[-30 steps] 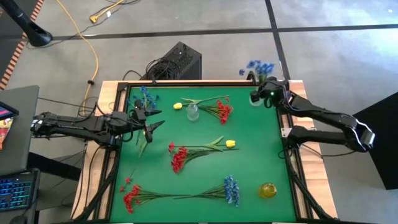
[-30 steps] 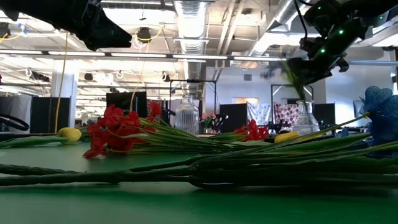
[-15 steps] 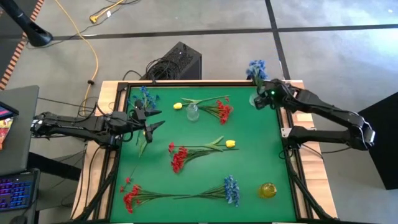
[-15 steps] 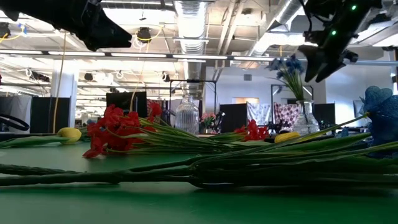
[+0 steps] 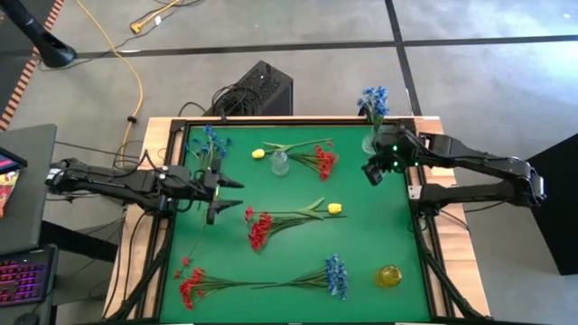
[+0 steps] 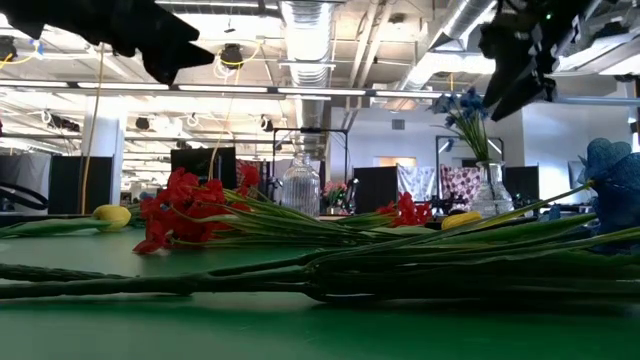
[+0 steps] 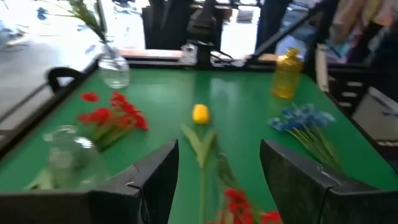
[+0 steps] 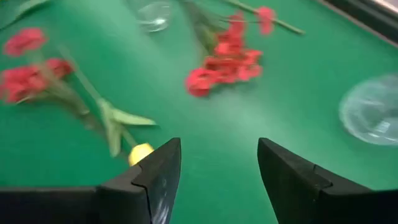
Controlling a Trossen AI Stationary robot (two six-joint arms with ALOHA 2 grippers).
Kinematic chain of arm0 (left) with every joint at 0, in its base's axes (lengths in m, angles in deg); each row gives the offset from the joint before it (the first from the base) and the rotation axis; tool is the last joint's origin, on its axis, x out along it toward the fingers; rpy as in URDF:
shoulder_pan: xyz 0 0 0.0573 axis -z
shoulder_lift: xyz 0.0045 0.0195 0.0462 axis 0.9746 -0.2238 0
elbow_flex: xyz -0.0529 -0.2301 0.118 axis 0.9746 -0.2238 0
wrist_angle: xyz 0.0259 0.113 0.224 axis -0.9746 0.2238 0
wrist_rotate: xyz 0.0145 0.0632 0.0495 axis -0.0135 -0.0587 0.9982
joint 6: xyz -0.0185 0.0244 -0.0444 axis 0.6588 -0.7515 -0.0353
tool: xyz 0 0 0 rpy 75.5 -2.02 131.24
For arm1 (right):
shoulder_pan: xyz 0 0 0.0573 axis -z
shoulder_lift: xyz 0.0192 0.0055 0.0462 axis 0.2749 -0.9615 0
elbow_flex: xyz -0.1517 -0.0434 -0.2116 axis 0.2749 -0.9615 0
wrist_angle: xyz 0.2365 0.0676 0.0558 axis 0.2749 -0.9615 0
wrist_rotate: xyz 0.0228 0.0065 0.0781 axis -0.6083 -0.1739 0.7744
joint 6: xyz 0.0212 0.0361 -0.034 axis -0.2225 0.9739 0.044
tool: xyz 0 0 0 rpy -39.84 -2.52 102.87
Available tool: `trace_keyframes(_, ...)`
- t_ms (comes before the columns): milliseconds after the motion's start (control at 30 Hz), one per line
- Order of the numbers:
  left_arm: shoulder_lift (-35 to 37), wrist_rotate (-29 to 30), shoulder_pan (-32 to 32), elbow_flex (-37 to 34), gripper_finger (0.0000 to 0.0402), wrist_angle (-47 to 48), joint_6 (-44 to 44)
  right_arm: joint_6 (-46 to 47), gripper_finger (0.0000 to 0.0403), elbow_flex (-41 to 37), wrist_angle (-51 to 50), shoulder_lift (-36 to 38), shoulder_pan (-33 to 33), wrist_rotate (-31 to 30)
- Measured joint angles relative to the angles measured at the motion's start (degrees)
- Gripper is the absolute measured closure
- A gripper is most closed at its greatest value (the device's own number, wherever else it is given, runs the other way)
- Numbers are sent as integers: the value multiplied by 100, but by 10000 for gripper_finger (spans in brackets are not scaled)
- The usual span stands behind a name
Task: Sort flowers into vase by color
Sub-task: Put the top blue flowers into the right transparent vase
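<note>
With 1 blue sprig (image 5: 373, 101) already stood in the clear vase (image 5: 369, 144) at upper right, the empty, spread right gripper (image 5: 372, 171) and left gripper (image 5: 221, 187) could be snagged on overlapping stems (image 5: 289, 217) mid-frame, dragging neighbouring flowers along

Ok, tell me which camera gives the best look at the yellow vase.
The left wrist view: the yellow vase stands upright at the green mat's far side, its bottle shape seen from the side. The high view shows it only from above, a small round shape. The low and right wrist views do not show it.
</note>
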Motion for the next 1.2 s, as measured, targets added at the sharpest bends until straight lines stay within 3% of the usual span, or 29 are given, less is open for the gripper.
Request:
trace_keyframes(67,-175,374,112,7,187,-79,259,115,163,0,127,-2,-326,-9)
trace_keyframes(167,-395,1520,113,197,187,397,969,339,163,0,323,-4,-820,-228)
trace_keyframes(233,-519,2078,18,432,187,1055,1487,450,163,0,396,-4,-1148,-424)
trace_keyframes(333,-756,2420,-351,891,187,2393,2686,624,163,0,540,-27,-1627,-789)
trace_keyframes(467,-1169,2468,-893,1307,187,4051,3735,717,163,-2,733,-180,-2173,-1326)
trace_keyframes(567,-1522,2408,-1296,1322,187,4776,4174,712,163,-2,917,-402,-2471,-1579)
trace_keyframes(800,-2363,1724,-2245,1250,187,5113,3998,416,163,-4,1274,-1067,-2732,-1657)
trace_keyframes(1200,-3007,1459,-3307,1250,187,5258,3673,253,163,-7,1307,-1485,-2710,-1657)
